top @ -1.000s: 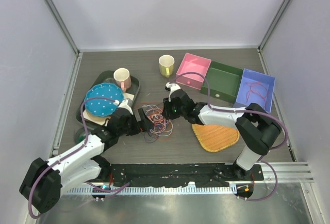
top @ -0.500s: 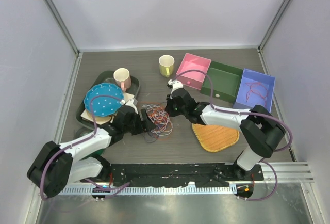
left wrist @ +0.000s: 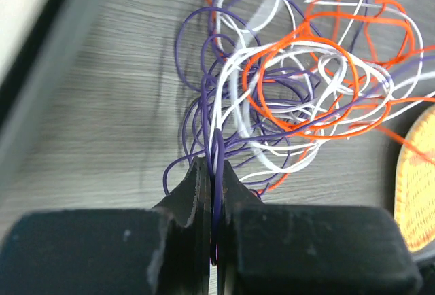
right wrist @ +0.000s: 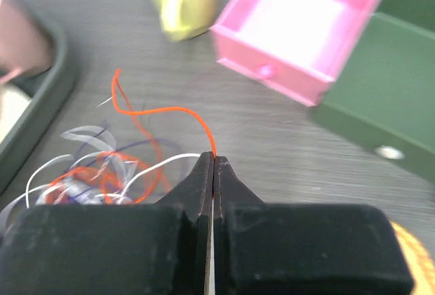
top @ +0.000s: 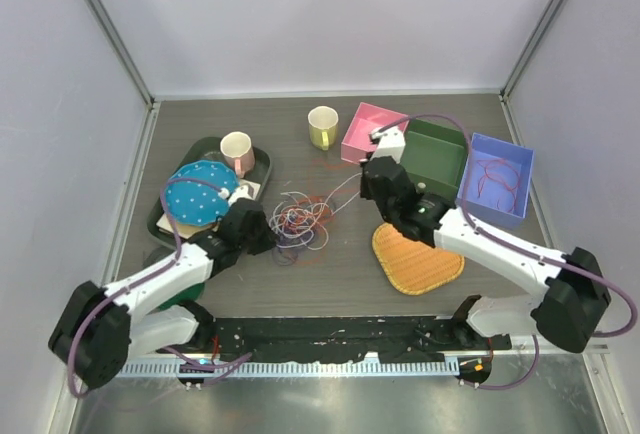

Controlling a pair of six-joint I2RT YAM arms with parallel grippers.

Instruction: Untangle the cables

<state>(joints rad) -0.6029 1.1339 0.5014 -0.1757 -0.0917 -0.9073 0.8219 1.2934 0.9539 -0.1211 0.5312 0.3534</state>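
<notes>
Step in hand: we read this as the start of a pull-apart, with one strand pinched on each side of the knot and nothing freed yet.
Cables: the cables (top: 300, 221) lie in one loose tangle on the table (top: 300, 159), between the dark tray (top: 262, 162) on the left and the woven mat (top: 417, 260) on the right.
Left jaws: the left gripper (left wrist: 214, 172) is closed tight on the purple cable (left wrist: 204, 98), which runs down into the pinch at the near edge of the tangle.
Right jaws: the right gripper (right wrist: 213, 162) is closed on the orange cable (right wrist: 170, 113). The white cable (right wrist: 160, 164) runs up to the same pinch (we cannot tell whether it is caught as well).
Next move: we judge it calls for the two pinches to draw steadily apart, the left acting as anchor. We would watch the white loops threaded through the orange ones, since those could cinch.
Left arm pose: it reaches low from the near-left corner, forearm slanting right, with the left gripper (top: 266, 238) at the tangle's left edge.
Right arm pose: it stretches in from the right, with the right gripper (top: 367, 180) just short of the pink box (top: 362, 134) and a strand running back from it to the tangle.
</notes>
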